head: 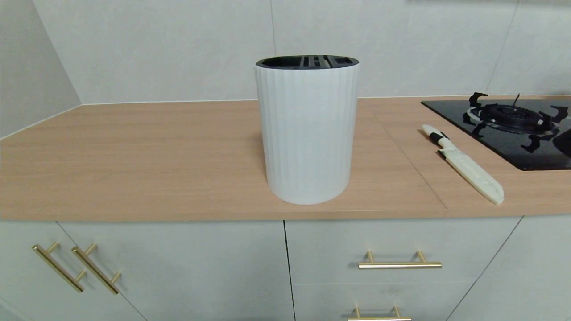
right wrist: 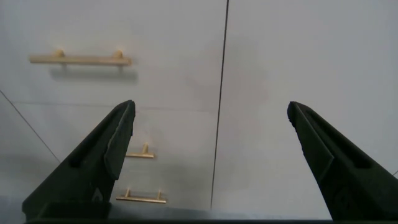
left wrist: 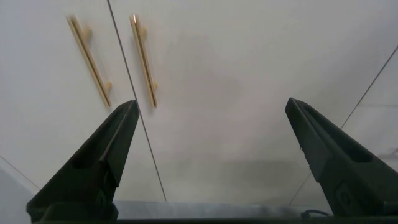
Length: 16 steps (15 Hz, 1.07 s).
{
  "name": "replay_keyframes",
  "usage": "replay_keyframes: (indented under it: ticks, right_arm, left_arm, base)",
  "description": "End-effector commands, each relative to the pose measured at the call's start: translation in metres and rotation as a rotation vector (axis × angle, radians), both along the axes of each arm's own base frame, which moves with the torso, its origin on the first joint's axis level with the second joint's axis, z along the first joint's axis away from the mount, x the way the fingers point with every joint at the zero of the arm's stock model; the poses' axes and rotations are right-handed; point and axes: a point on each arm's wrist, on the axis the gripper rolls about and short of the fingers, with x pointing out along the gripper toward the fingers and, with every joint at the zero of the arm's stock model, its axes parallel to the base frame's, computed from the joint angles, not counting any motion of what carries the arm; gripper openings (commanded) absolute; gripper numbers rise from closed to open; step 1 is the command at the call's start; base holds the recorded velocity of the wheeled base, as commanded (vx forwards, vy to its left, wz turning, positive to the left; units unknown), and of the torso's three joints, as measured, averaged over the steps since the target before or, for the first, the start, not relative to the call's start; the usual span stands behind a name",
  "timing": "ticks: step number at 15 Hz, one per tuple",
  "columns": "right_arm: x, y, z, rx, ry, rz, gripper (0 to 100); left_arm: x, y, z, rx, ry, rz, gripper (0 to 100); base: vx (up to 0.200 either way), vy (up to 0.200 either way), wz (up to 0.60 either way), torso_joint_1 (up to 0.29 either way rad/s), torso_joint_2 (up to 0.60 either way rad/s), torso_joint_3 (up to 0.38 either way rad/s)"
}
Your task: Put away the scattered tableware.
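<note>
**Knife loose on counter, both grippers open at the cabinet fronts**

Your knife lies flat on the wooden countertop, on the robot's right. It has a cream blade and a pale handle with a black band. The handle end points toward the wall and the tip toward the counter's front edge. It sits between the holder and the hob, near the hob's front corner and well apart from the holder.

The holder is a white ribbed cylinder standing upright mid-counter, near the front edge. It has a black slotted insert in its top. The black gas hob is set into the counter at far right, with a burner grate on it. A pale tiled wall runs behind.

Your left gripper has its dark fingers spread wide apart with nothing between them. It faces a pale cabinet front with two gold bar handles either side of a door seam.

Your right gripper is the same, with its fingers wide apart and holding nothing. It faces the drawer fronts, with one long gold drawer handle and two smaller ones beyond.

From the head view you see the cabinets under the counter, doors at left and drawers at right.
</note>
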Motion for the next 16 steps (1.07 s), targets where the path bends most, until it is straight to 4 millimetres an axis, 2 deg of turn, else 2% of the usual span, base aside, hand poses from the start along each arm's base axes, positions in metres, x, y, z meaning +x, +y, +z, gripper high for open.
replay_keyframes:
  ticks: [1,16]
  right_arm:
    - [0.0001,0.0000,0.0001,0.000,0.001,0.000,100]
    - [0.0001,0.0000,0.0001,0.000,0.001,0.000,100]
  left_arm:
    - [0.0000,0.0000,0.0000,-0.002,0.000,0.001,100]
    - [0.0000,0.0000,0.0000,-0.002,0.000,0.001,100]
  base:
    - [0.000,0.000,0.00,0.154,-0.47,-0.295]
    - [0.000,0.000,0.00,0.202,-0.49,-0.289]
